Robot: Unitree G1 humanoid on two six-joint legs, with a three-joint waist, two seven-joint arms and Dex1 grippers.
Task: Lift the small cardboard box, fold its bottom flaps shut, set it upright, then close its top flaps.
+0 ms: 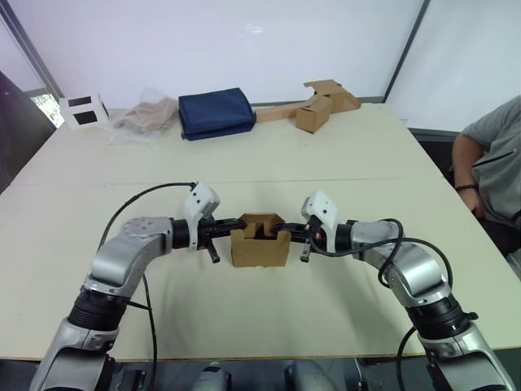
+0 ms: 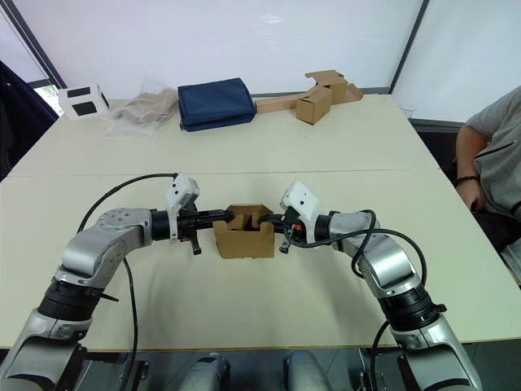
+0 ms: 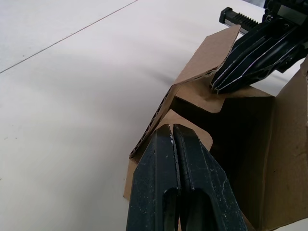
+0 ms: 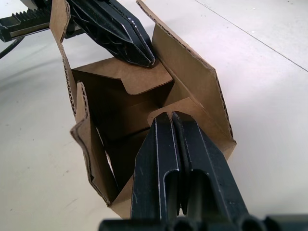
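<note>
The small cardboard box (image 1: 260, 242) stands on the pale worktop (image 1: 269, 151), near its middle, between the two arms, with its open end facing up. Its top flaps (image 4: 187, 72) are not closed: two short ones are pushed down into the opening, the long ones stand up. The left gripper (image 3: 172, 129) comes in from the box's left side with jaws pressed together, their tips on one inward-folded flap. The right gripper (image 4: 164, 117) comes in from the opposite side, jaws likewise together, tips on the other folded flap. At the far edge of the worktop lie a folded navy cloth (image 1: 216, 112), a crumpled clear plastic bag (image 1: 147, 119), a white cube with black squares (image 1: 83, 111), and another cardboard box joined to a long flat strip (image 1: 313, 104). A seated person (image 1: 496, 171) is at the right edge.
</note>
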